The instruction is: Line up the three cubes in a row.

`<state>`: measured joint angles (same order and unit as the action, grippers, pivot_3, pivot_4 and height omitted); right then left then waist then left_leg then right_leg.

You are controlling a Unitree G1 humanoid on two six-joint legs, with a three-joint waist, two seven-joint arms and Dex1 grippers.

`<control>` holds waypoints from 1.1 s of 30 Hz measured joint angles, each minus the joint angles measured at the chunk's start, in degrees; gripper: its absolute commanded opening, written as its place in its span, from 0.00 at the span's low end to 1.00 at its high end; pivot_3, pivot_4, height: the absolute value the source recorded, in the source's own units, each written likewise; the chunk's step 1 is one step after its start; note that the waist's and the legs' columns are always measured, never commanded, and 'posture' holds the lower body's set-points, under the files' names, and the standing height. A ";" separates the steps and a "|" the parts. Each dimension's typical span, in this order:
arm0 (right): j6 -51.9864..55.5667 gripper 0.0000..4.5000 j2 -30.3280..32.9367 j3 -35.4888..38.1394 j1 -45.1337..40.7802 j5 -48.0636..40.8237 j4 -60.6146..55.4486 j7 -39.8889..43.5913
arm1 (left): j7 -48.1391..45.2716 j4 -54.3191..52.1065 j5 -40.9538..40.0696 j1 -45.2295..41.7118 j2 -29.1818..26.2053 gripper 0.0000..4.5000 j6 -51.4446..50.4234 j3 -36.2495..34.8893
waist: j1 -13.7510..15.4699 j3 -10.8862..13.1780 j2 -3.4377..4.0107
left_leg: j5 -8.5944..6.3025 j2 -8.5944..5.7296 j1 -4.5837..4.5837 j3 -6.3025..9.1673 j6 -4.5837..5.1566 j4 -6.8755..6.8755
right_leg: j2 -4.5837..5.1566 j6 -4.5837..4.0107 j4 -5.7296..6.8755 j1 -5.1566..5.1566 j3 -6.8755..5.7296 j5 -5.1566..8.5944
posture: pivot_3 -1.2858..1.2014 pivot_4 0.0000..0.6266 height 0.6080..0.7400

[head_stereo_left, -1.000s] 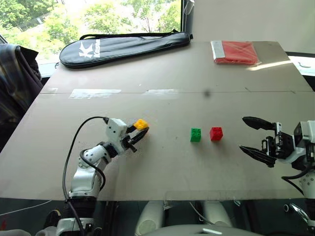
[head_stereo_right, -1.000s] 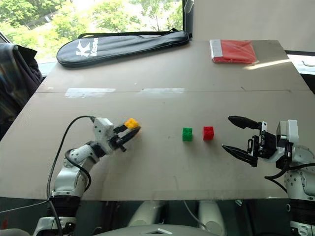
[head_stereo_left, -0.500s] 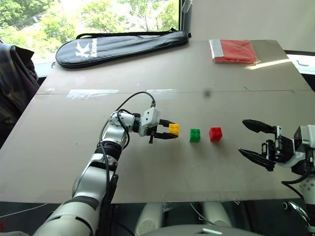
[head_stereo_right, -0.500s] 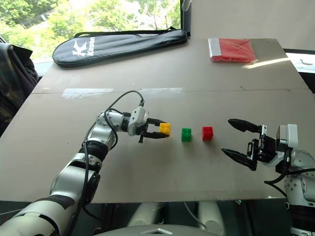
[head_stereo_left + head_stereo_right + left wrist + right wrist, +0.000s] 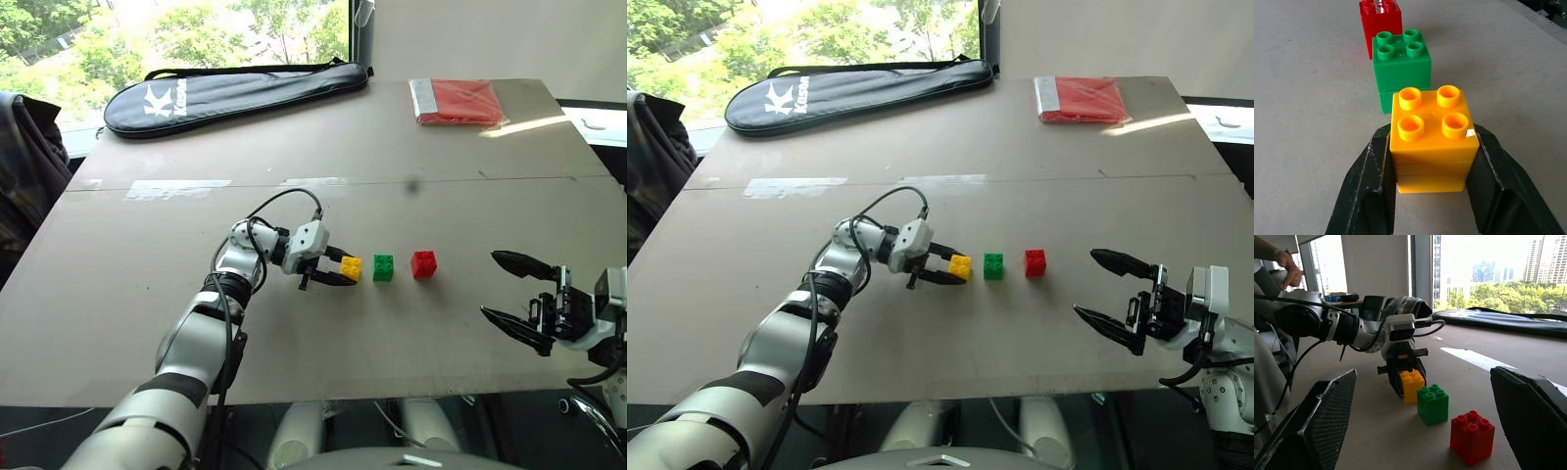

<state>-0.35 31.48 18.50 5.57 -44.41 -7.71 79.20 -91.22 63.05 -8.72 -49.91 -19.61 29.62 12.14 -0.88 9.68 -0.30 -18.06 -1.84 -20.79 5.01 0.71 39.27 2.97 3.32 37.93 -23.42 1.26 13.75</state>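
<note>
Yellow cube (image 5: pixel 1432 142) clamped in your left gripper (image 5: pixel 338 271), just left of green cube (image 5: pixel 383 266); red cube (image 5: pixel 423 263) just right of green. Your right gripper (image 5: pixel 517 297) wide open, empty, well right. Racket bag (image 5: pixel 230 89), red packet (image 5: pixel 458 101) far behind green, clear of row.

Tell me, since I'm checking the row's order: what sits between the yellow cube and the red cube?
The green cube sits between the yellow cube, held in the left gripper, and the red cube; the eye views show it.

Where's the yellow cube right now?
The yellow cube sits mid-table in the left claw, just left of the green cube, apart from it, with the red cube beyond.
</note>
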 measured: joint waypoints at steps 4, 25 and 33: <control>-0.24 1.00 0.20 0.00 -1.11 0.38 2.46 1.26 | 1.33 0.17 0.74 0.01 -0.32 0.29 0.02 -1.06 | -0.07 0.00 0.00 | 0.00 0.01 0.02 -0.01 0.00 0.00 | -0.02 0.00 0.01 0.00 0.01 0.00 | 0.52 0.24 1.00; -1.31 1.00 0.24 0.00 -2.95 0.96 6.52 4.15 | -0.15 -2.16 0.70 1.79 -0.88 0.29 -2.97 -3.18 | -0.14 0.00 0.01 | 0.01 0.05 0.03 -0.01 -0.02 0.00 | -0.06 -0.01 0.01 -0.01 0.04 0.00 | 0.52 0.24 1.00; -2.13 1.00 0.22 0.00 -3.18 1.07 6.87 4.69 | 0.28 -3.20 2.40 2.93 -1.32 0.98 -3.82 -2.65 | 0.07 -0.01 0.02 | 0.01 0.06 0.04 0.00 -0.02 0.02 | -0.05 -0.01 0.03 0.02 0.04 0.00 | 0.52 0.24 1.00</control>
<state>-2.49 31.71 18.49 2.39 -43.35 -0.84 83.89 -90.93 59.85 -6.32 -46.98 -20.94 25.80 9.48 -0.81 9.67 -0.28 -18.05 -1.78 -20.76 5.01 0.69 39.29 2.92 3.31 37.96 -23.41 1.30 13.74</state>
